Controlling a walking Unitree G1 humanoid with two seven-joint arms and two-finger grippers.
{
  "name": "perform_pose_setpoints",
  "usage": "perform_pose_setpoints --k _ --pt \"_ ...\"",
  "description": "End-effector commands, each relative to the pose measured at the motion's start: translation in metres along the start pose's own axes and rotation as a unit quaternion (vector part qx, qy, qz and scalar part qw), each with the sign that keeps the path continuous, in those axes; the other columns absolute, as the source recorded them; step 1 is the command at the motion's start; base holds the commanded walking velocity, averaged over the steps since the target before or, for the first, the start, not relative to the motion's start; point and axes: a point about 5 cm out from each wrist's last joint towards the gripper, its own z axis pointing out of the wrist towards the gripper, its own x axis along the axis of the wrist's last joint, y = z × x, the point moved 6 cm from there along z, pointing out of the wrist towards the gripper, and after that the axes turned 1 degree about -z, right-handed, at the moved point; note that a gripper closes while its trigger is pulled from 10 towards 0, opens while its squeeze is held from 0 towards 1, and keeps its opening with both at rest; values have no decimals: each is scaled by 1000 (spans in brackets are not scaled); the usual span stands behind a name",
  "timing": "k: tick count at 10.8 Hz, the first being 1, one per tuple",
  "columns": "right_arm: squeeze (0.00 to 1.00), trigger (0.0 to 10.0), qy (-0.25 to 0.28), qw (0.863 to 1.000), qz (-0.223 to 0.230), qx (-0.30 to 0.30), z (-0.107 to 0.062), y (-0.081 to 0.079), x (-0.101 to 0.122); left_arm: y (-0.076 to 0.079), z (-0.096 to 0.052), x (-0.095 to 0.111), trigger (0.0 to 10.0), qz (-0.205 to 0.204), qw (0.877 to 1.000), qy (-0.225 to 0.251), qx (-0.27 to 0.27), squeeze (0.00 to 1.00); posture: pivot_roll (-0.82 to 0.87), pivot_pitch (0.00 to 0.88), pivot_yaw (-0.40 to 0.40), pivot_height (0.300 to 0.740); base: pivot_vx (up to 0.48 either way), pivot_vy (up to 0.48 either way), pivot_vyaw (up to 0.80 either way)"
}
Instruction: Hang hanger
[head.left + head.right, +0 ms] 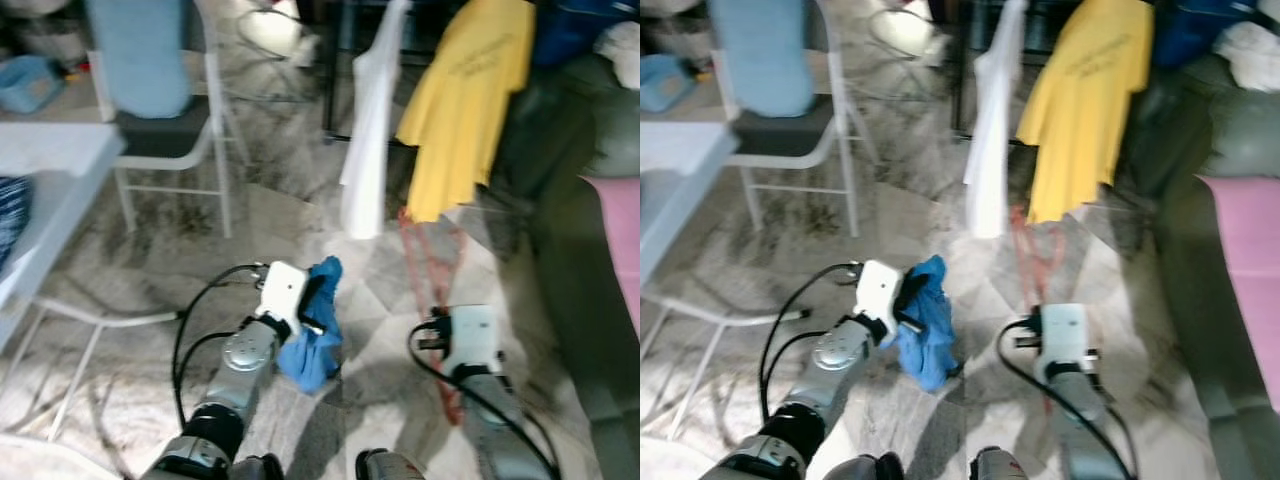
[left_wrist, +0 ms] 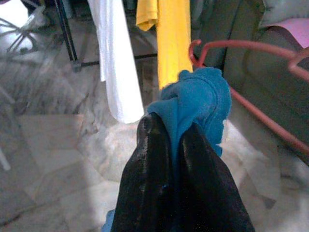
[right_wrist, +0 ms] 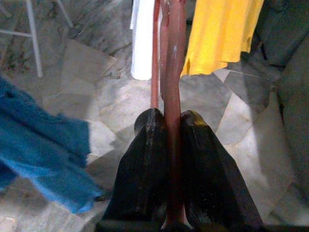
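Right gripper (image 3: 166, 121) has jaws clamped on the red hanger (image 3: 170, 58); wire runs straight out between the fingers, seen edge-on in right wrist view. In left eye view the hanger (image 1: 428, 262) shows blurred, reaching fwd from the right arm toward the hanging clothes, above the marble floor (image 1: 300, 220). Left gripper (image 2: 171, 128) has jaws shut on a blue cloth (image 2: 200, 99), prob a garment, bunched and drooping below the wrist (image 1: 318, 330). Left wrist view shows hanger hook (image 2: 195, 50) just beside/behind the cloth top; can't tell if touching. Ahead: white garment (image 1: 368, 130) and yellow T-shirt (image 1: 468, 100) already hung, w/ a dark rack frame (image 2: 65, 34) behind; top rail out of frame. White folding chair (image 1: 165, 120) w/ light-blue cover off to the left, white surface (image 1: 50, 150) edge nearer left. Step, as judged: carry/approach phase, both loads in hand, blue cloth not yet on the hanger, hanger not yet on the rack. Next likely needs: thread cloth onto hanger (or go straight to rack), close in on rack, raise right arm so hook clears and drops over the rail. Risks: head views are blurred, rail not visible, so the hook target needs a look up first.
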Motion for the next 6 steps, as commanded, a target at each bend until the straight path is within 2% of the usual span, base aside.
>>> perform_pose_setpoints --k 1,2,3,4,5,6 --pt "0 10000 -4 1000 0 0 0 -3 -4 -5 -1 3 10000 6 1000 7 1 0 -205 186 64 740 0 0 -788" --pt "0 10000 3 1000 4 5 6 -4 5 -22 3 15 10000 12 1000 16 19 0 -186 189 69 740 0 0 -788" --pt "0 10000 9 1000 -6 11 11 -6 10 -33 3 25 10000 43 999 23 11 0 -170 201 65 740 0 0 -788" --pt "0 10000 7 1000 -9 7 13 3 10 -41 5 35 10000 106 994 29 -5 0 -156 207 55 740 0 0 -788" --pt "0 10000 16 1000 -13 11 13 8 14 -44 7 52 10000 186 981 43 -42 0 -153 213 55 740 0 0 -788" --pt "0 10000 26 999 -31 27 13 9 18 -45 9 61 10000 255 963 41 -74 0 -164 206 73 740 0 0 0"
